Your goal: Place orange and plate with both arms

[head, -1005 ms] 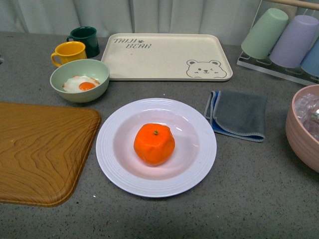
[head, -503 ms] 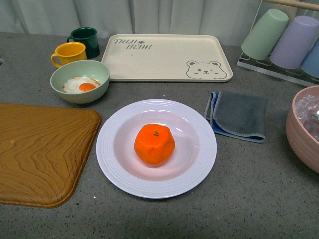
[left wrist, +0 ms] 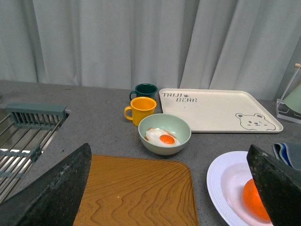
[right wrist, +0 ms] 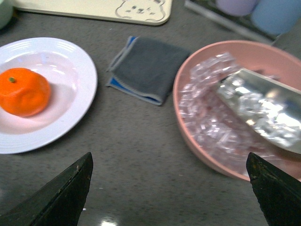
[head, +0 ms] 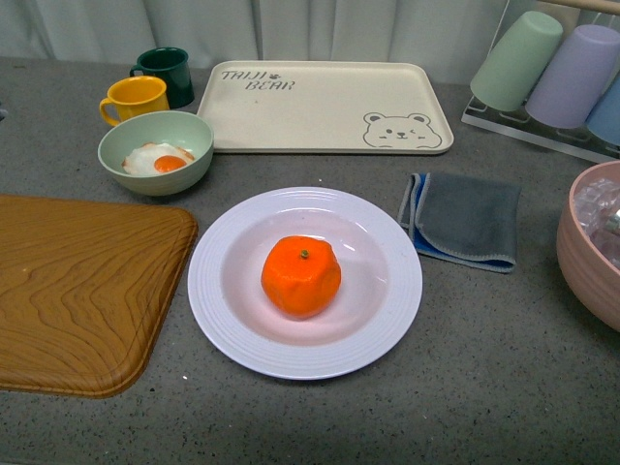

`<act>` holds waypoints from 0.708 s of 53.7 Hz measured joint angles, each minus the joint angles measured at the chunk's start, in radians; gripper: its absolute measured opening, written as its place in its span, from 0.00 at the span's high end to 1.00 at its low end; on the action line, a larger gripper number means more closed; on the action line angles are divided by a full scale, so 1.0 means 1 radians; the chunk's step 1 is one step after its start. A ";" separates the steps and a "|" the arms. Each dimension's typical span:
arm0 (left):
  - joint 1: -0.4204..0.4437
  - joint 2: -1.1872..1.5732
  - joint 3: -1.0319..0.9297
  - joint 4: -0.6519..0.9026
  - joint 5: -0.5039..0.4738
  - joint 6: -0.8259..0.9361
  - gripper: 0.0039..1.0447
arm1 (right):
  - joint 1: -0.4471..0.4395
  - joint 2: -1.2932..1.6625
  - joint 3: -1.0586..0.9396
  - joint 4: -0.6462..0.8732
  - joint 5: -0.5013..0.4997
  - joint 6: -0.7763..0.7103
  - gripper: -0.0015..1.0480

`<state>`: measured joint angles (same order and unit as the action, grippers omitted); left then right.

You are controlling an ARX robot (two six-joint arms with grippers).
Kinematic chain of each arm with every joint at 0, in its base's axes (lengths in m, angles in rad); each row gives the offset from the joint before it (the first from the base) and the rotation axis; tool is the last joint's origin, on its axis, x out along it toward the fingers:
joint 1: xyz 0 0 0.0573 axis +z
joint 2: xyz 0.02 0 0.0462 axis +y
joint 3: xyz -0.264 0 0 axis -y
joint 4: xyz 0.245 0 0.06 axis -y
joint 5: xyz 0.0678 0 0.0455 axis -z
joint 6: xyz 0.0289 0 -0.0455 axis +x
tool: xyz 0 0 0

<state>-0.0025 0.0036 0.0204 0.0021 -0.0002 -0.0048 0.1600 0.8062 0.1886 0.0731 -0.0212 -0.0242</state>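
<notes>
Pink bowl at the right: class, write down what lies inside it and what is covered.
Inside the pink bowl lie clear ice-like chunks, with a shiny metal scoop resting on them. The bowl's bottom and the chunks beneath the scoop are covered.

- The orange (head: 301,276) is a bright, slightly lumpy mandarin with faceted-looking sides and a small green stem dot facing up. It sits upright in the well of the plate, roughly at its centre and touching only the plate's floor. Nothing holds it.
- The plate (head: 223,300) is large, round, white and deep, with a wide rim marked by concentric ridges. It lies flat and right way up on the grey speckled counter (head: 484,368) — in the middle of the front view, with its whole rim in sight.
</notes>
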 joint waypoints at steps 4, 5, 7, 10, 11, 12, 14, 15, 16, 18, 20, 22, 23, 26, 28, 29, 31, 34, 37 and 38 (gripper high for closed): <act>0.000 0.000 0.000 0.000 0.000 0.000 0.06 | 0.000 0.183 0.045 0.084 -0.070 0.092 0.09; 0.000 0.000 0.000 0.000 0.000 0.000 0.06 | 0.000 0.205 0.051 0.093 -0.074 0.097 0.09; 0.000 0.000 0.000 0.000 0.000 0.000 0.06 | 0.000 0.286 0.074 0.124 -0.113 0.148 0.09; 0.000 0.000 0.000 0.000 0.000 0.000 0.06 | 0.000 0.378 0.106 0.157 -0.159 0.198 0.09; 0.000 0.000 0.000 0.000 0.000 0.000 0.06 | 0.000 0.412 0.119 0.167 -0.177 0.226 0.09; 0.000 0.000 0.000 0.000 0.000 0.000 0.06 | -0.001 0.444 0.133 0.173 -0.195 0.242 0.09; 0.000 0.000 0.000 0.000 0.000 0.000 0.06 | -0.002 0.489 0.154 0.179 -0.222 0.279 0.09; 0.000 0.000 0.000 0.000 0.000 0.000 0.06 | -0.002 0.503 0.161 0.180 -0.231 0.284 0.09; 0.000 0.000 0.000 0.000 0.000 0.000 0.06 | -0.003 0.531 0.175 0.183 -0.251 0.311 0.09; 0.000 0.000 0.000 0.000 0.000 0.000 0.06 | -0.006 0.581 0.200 0.192 -0.290 0.354 0.09; 0.000 0.000 0.000 0.000 0.000 0.000 0.06 | -0.009 0.637 0.229 0.195 -0.332 0.402 0.09; 0.000 0.000 0.000 0.000 0.000 0.000 0.06 | -0.010 0.689 0.265 0.192 -0.372 0.450 0.09; 0.000 0.000 0.000 0.000 0.000 0.000 0.06 | -0.010 0.718 0.285 0.187 -0.385 0.468 0.09; 0.000 0.000 0.000 0.000 0.000 0.000 0.06 | -0.010 0.765 0.315 0.179 -0.406 0.496 0.09; 0.000 0.000 0.000 0.000 0.000 0.000 0.06 | -0.009 0.800 0.340 0.166 -0.424 0.518 0.09; 0.000 0.000 0.000 0.000 0.000 0.000 0.06 | -0.008 0.816 0.351 0.158 -0.436 0.527 0.09; 0.000 0.000 0.000 0.000 0.000 0.000 0.06 | -0.007 0.855 0.376 0.150 -0.463 0.545 0.09; 0.000 0.000 0.000 0.000 0.000 0.000 0.06 | 0.000 0.905 0.413 0.134 -0.489 0.555 0.09; 0.000 0.000 0.000 0.000 0.000 0.000 0.06 | 0.006 0.942 0.438 0.136 -0.511 0.567 0.09; 0.000 0.000 0.000 0.000 0.000 0.000 0.06 | 0.008 0.957 0.449 0.135 -0.518 0.570 0.09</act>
<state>-0.0025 0.0036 0.0204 0.0021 -0.0002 -0.0048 0.1684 1.7630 0.6373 0.2077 -0.5396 0.5457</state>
